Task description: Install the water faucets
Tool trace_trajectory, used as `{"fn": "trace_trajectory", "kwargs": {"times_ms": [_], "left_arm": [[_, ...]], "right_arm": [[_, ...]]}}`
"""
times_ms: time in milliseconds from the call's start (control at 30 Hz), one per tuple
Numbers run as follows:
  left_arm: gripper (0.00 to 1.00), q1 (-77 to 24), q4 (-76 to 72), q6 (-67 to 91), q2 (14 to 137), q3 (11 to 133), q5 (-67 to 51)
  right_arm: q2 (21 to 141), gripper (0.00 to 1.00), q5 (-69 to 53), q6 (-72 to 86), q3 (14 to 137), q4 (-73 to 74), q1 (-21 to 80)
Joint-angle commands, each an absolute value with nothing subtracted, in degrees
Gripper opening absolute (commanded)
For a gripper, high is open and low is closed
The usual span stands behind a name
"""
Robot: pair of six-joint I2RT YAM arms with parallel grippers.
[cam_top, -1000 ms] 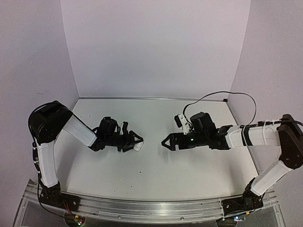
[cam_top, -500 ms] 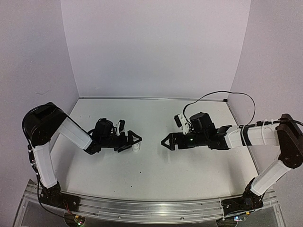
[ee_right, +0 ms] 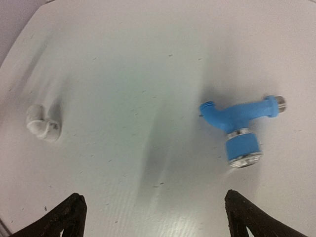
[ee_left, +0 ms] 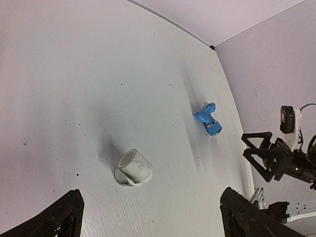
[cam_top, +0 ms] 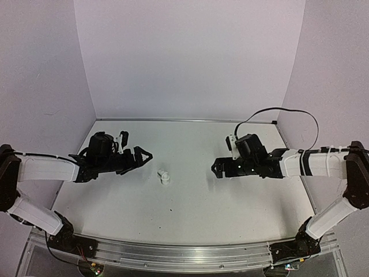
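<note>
White plastic first: the fitting [cam_top: 165,176] sits loose on the bare table [cam_top: 190,219], about midway across, and it serves as the mark for everything else. In the left wrist view it is a short, open-mouthed cylinder with a collar at one end. Whether it stands square on that collar or leans, I cannot tell for sure.

Left of the fitting and a little beyond it hovers the left hand [cam_top: 144,157], its fingers spread wide with nothing between them, pointed toward the fitting. Right of the fitting, at about the same depth, the right hand [cam_top: 218,168] hangs with its fingers likewise parted and empty.

Well apart from the fitting, over on the right hand's side, the blue tap [ee_right: 232,116] lies flat on the table, its greyish round end touching nothing. The top view does not show it plainly.

Neither part is held and the two are not joined, so the installing looks not yet begun. Each hand faces the piece nearer to it. The wide spread probably lets the left take the fitting and the right take the tap, so they can be brought together over the middle. Lying flat, the tap offers its straight stem for a pinch from above.
</note>
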State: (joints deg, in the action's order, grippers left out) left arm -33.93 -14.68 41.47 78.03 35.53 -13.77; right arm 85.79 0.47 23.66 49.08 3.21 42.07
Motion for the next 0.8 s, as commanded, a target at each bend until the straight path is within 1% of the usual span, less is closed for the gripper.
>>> {"fn": "trace_trajectory", "kwargs": {"times_ms": [0, 33, 67, 200, 233, 333, 433, 533, 633, 667, 700, 767], "left_arm": [[1.0, -34.1, -9.58, 41.76, 74.09, 34.94, -15.06], [1.0, -34.18, -9.58, 42.31, 73.84, 35.1, -15.55], [1.0, -34.48, -9.59, 42.53, 73.71, 35.44, -16.04], [1.0, -36.42, -9.58, 42.7, 74.49, 37.62, -17.67], [1.0, -37.13, -9.61, 42.66, 74.83, 38.16, -17.79], [1.0, -39.83, -9.59, 41.96, 75.89, 39.69, -18.12], [1.0, -41.69, -9.3, 41.52, 76.24, 40.9, -17.76], [1.0, -42.8, -9.01, 41.6, 75.52, 41.4, -17.59], [1.0, -43.24, -8.63, 41.62, 74.77, 42.13, -17.08], [1.0, -43.24, -8.31, 41.58, 74.61, 42.52, -16.98], [1.0, -43.21, -7.96, 41.52, 74.32, 42.94, -16.96], [1.0, -43.33, -7.36, 41.53, 73.64, 43.35, -16.68]], "right_arm": [[87.43, 0.98, 0.36, 25.42, 53.09, 10.45, 31.45], [89.01, 0.98, -3.29, 24.68, 53.83, 10.46, 29.62], [90.64, 0.98, -4.38, 23.3, 54.71, 10.56, 28.16], [96.33, 0.98, -4.98, 16.9, 58.22, 10.64, 27.29], [97.67, 0.96, -5.28, 15.96, 59.27, 10.69, 27.26], [102.15, 0.88, -2.9, 13.24, 63.14, 12.48, 27.76], [105.1, 0.85, 3.38, 12.11, 65.3, 14.48, 28.54], [106.81, 0.8, 4.07, 9.9, 65.96, 14.57, 29.62], [109.54, 0.73, 6.53, 8.01, 67.54, 14.49, 31.18], [110.33, 0.67, 6.81, 7.6, 68.02, 14.62, 31.34], [111.13, 0.64, 6.85, 7.29, 68.45, 14.82, 31.45], [111.74, 0.6, 7.63, 7.02, 68.55, 14.92, 31.62]]}}
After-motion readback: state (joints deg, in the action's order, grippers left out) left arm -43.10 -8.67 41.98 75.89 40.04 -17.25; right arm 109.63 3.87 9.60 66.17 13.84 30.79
